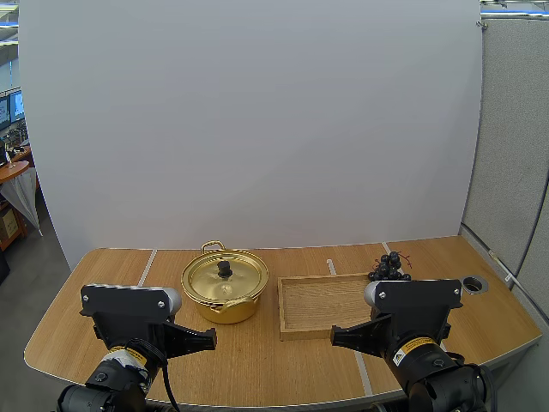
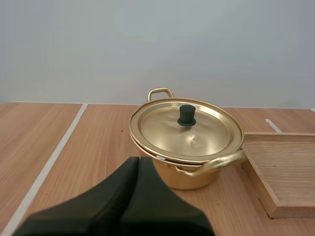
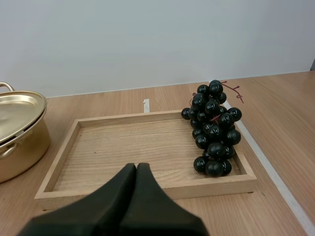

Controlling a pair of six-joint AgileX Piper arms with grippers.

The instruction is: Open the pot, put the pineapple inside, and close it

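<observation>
A golden pot [image 1: 225, 287] stands on the table with its lid on, the black knob [image 1: 224, 269] on top. In the left wrist view the pot [image 2: 187, 142] stands just ahead of my left gripper [image 2: 138, 160], which is shut on nothing. A bunch of dark grapes [image 1: 388, 268] lies at the right end of the wooden tray [image 1: 322, 302]. No pineapple is in sight. My right gripper [image 3: 136, 167] is shut and empty, in front of the tray [image 3: 133, 147], with the grapes [image 3: 212, 130] beyond it. In the high view both grippers [image 1: 213, 340] [image 1: 334, 336] hover near the table's front edge.
The tray sits right beside the pot [image 3: 19, 132], a narrow gap between them. A round metal-rimmed hole [image 1: 473, 283] is set in the table at the far right. White tape lines [image 1: 147, 266] cross the wooden tabletop.
</observation>
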